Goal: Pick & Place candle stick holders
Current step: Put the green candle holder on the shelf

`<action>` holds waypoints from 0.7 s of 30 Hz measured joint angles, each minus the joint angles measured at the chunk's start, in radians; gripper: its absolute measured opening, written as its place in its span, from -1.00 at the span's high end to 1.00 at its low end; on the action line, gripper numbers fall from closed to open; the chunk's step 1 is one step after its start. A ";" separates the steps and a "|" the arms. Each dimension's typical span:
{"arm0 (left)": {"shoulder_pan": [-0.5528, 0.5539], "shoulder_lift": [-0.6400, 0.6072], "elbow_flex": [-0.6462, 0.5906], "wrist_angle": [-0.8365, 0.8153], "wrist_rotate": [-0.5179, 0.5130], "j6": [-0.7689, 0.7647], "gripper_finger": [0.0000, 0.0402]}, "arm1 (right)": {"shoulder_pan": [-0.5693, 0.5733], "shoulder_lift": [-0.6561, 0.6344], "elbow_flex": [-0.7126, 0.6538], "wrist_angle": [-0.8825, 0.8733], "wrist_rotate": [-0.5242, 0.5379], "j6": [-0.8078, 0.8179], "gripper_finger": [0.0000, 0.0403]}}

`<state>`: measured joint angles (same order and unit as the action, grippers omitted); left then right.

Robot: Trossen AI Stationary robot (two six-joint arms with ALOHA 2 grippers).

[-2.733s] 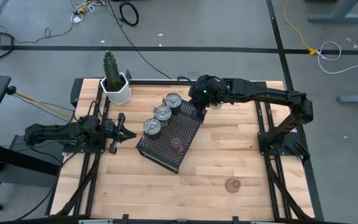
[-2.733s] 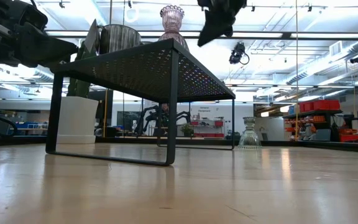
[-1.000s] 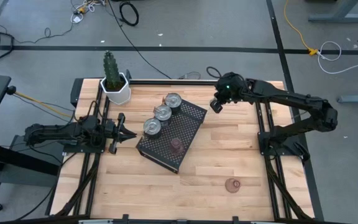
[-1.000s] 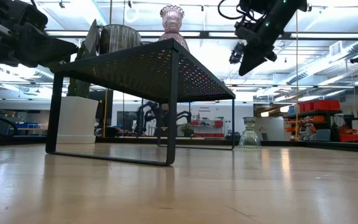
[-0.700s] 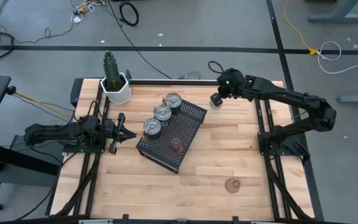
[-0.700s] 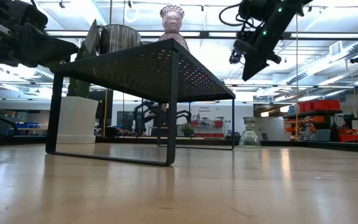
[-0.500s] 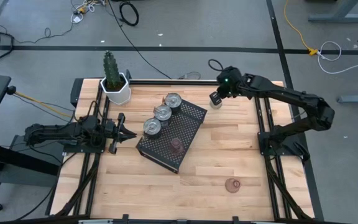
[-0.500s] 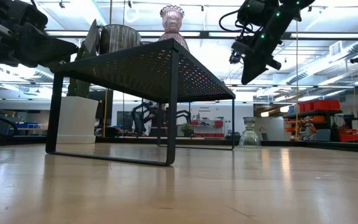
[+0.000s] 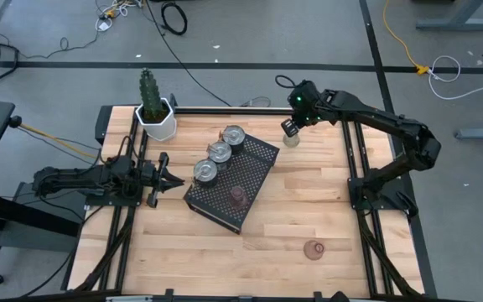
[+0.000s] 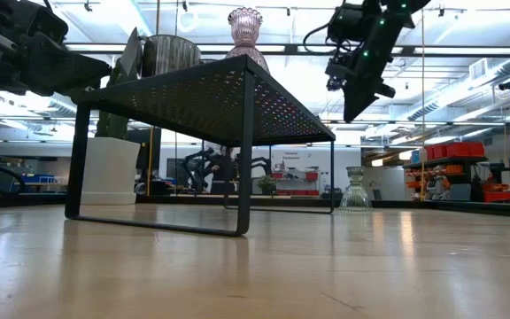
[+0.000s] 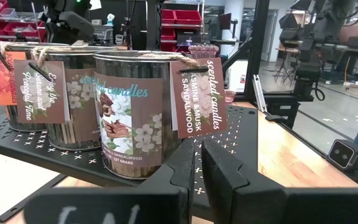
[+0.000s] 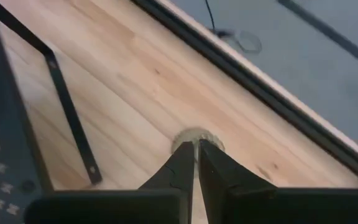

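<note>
Right gripper moved back-right, fingers pressed together above clear holder; tins labelled "scented candles".

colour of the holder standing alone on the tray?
Pinkish-brown glass holder on the black tray; low view shows it best.

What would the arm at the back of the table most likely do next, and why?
Probably open its fingers and come down. The right gripper hangs above a small clear holder standing on the table near the back edge, and its fingers are together, so it would need to spread them before it can grasp.
</note>
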<state>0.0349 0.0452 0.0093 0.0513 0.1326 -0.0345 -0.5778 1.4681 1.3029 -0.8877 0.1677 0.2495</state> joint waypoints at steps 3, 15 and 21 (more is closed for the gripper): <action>0.000 0.000 0.000 0.000 0.000 0.000 0.83 | -0.008 0.037 0.031 -0.048 0.013 -0.012 0.86; 0.000 0.000 0.000 0.000 0.000 0.000 0.83 | -0.007 0.108 0.043 -0.076 0.052 -0.032 0.86; 0.000 0.000 0.000 0.000 0.000 0.000 0.83 | -0.008 0.126 0.043 -0.104 0.050 -0.022 0.86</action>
<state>0.0351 0.0452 0.0090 0.0513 0.1326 -0.0345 -0.5854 1.5936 1.3464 -0.9917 0.2176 0.2278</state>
